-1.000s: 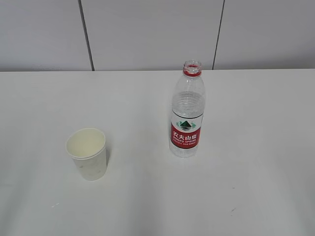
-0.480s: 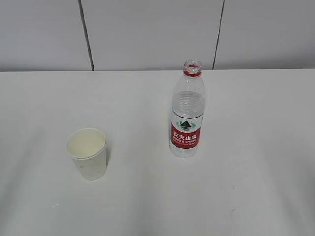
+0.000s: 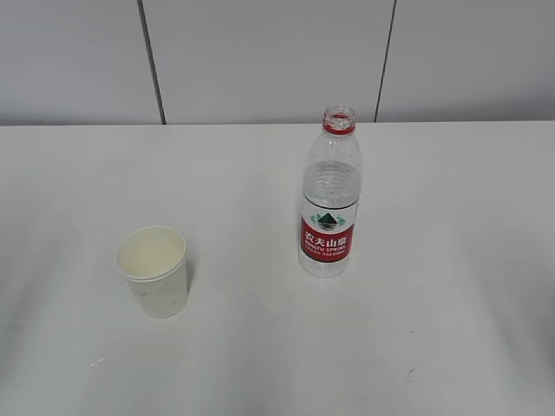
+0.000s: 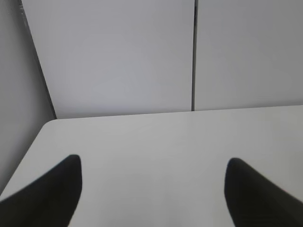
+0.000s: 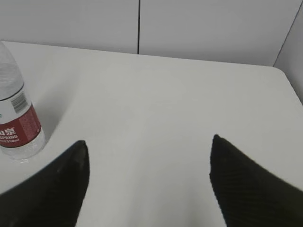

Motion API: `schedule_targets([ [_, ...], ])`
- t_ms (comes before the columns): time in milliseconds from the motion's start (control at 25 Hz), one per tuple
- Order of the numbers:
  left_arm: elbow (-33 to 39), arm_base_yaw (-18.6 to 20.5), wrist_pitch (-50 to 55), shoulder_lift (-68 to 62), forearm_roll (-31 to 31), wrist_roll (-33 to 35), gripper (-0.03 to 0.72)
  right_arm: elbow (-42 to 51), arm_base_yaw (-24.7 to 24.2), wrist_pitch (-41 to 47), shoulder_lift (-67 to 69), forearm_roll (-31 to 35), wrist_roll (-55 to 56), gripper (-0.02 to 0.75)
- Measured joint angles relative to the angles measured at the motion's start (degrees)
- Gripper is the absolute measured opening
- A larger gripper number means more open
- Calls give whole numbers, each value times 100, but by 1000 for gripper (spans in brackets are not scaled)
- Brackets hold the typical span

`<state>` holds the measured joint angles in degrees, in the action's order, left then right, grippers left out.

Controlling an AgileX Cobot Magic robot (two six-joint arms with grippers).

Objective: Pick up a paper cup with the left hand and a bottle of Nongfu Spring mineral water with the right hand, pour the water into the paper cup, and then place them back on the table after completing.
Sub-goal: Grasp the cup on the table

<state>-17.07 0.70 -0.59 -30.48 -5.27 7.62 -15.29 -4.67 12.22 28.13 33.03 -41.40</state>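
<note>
A white paper cup (image 3: pixel 153 270) stands upright on the white table (image 3: pixel 260 347) at the left. An uncapped clear bottle (image 3: pixel 330 199) with a red label and red neck ring stands upright to its right; it looks nearly empty of water. The bottle also shows at the left edge of the right wrist view (image 5: pixel 16 113). Neither arm shows in the exterior view. My left gripper (image 4: pixel 154 163) is open and empty over bare table; the cup is out of its view. My right gripper (image 5: pixel 149 142) is open and empty, to the right of the bottle.
A grey panelled wall (image 3: pixel 260 61) runs behind the table's far edge. The table's left corner (image 4: pixel 47 124) shows in the left wrist view and its right corner (image 5: pixel 277 70) in the right wrist view.
</note>
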Motion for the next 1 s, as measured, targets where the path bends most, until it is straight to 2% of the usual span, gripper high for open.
schedule_targets([
  [200,0,-67,-1358,-1168,93,-159,563,-76,0,-221,635,95,-9,587],
  [560,0,-784,-2757,-2945,254,-326,542,-409,53,-714,1678,184,-9,587],
  [680,0,-849,-3125,-3368,151,-326,542,-418,390,-1148,2095,193,-9,587],
  [880,0,-856,-3321,-3793,112,-349,542,-431,1411,-2355,3116,156,-21,587],
  [1000,0,-856,-3372,-3898,112,-349,542,-468,1666,-2976,3796,-259,348,587],
])
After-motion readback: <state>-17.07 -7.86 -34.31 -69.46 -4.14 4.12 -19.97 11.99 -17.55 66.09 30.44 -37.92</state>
